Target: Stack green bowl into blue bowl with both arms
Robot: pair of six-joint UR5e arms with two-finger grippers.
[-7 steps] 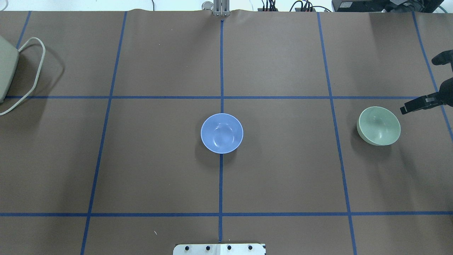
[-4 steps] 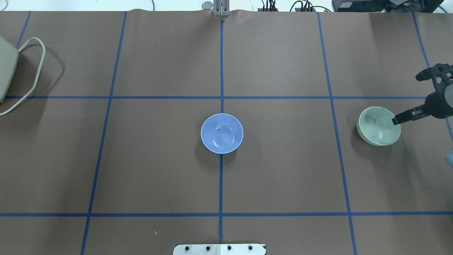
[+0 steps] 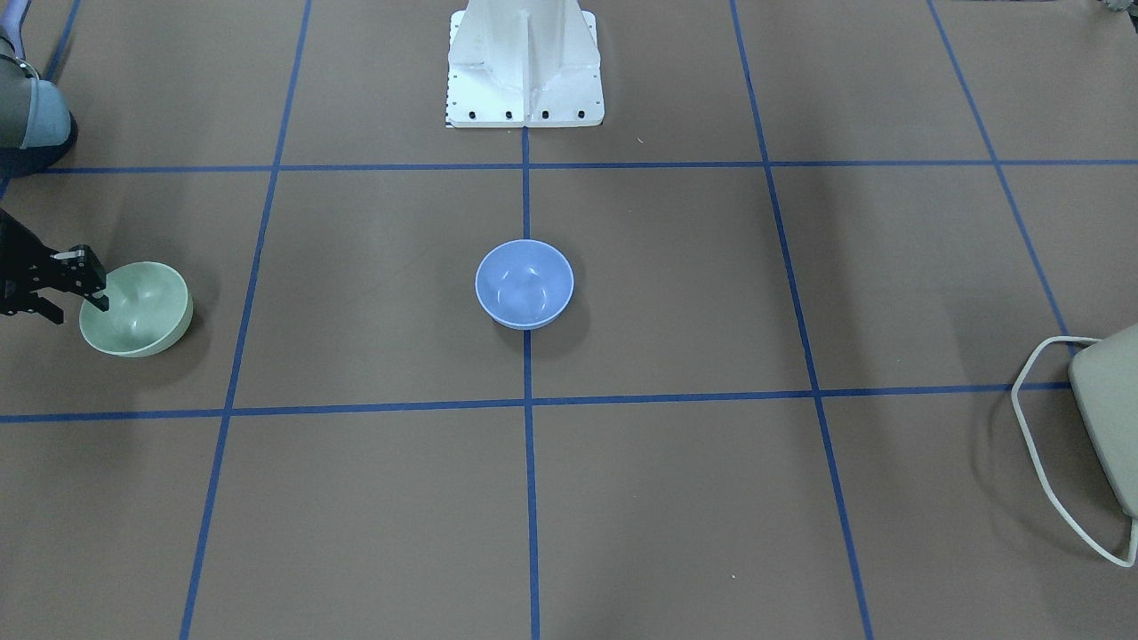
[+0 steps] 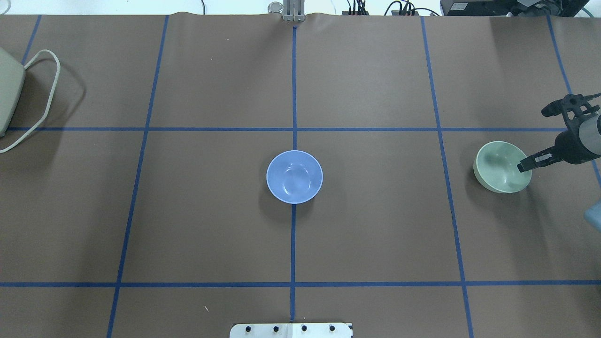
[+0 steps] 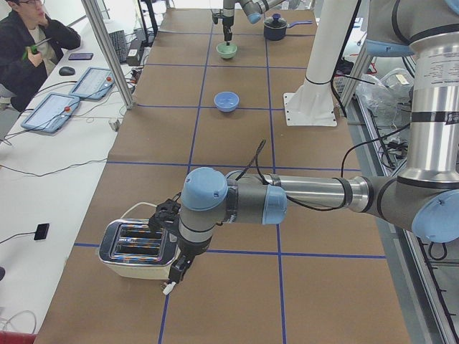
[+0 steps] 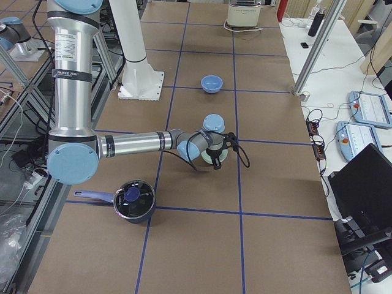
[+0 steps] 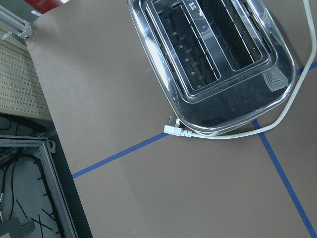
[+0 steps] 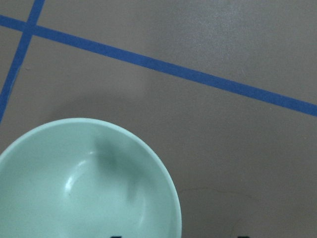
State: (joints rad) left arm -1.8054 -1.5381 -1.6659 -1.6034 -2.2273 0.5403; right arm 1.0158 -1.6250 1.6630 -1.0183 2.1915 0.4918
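The green bowl (image 4: pixel 500 166) stands upright at the table's right side and also shows in the front view (image 3: pixel 142 311) and the right wrist view (image 8: pixel 84 183). The blue bowl (image 4: pixel 294 177) stands upright and empty at the table's centre. My right gripper (image 4: pixel 531 163) is open and hangs over the green bowl's right rim, with one finger (image 3: pixel 100 298) inside the bowl and the other outside. My left gripper (image 5: pixel 179 272) hovers far off over a toaster and shows only in the exterior left view, so I cannot tell whether it is open.
A toaster (image 4: pixel 7 94) with a looped white cord lies at the table's far left edge, under the left wrist camera (image 7: pixel 213 64). A dark pot with a lid (image 6: pixel 131 199) sits behind the right arm. The white pedestal (image 3: pixel 524 62) stands at the robot's side.
My right gripper has moved left and down, from just right of the green bowl to over its right rim. Both bowls have stayed put.
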